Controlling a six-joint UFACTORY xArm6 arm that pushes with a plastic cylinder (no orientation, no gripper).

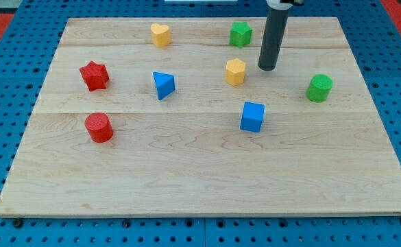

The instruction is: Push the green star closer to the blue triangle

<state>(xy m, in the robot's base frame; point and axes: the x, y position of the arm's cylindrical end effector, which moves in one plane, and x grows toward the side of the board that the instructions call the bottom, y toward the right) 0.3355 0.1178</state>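
- my tip (266, 68) down on the board (186, 178), just right of the yellow hexagon (235, 71), below-right of the green star (240, 33), touching no block
- plain rod, no jaws, holding nothing
- green star near the top edge, right of centre
- blue triangle (163, 85) left of centre, well apart from the star
- yellow heart (160, 34) top, red star (94, 75) and red cylinder (99, 127) left
- blue cube (252, 116) centre-right, green cylinder (319, 88) right
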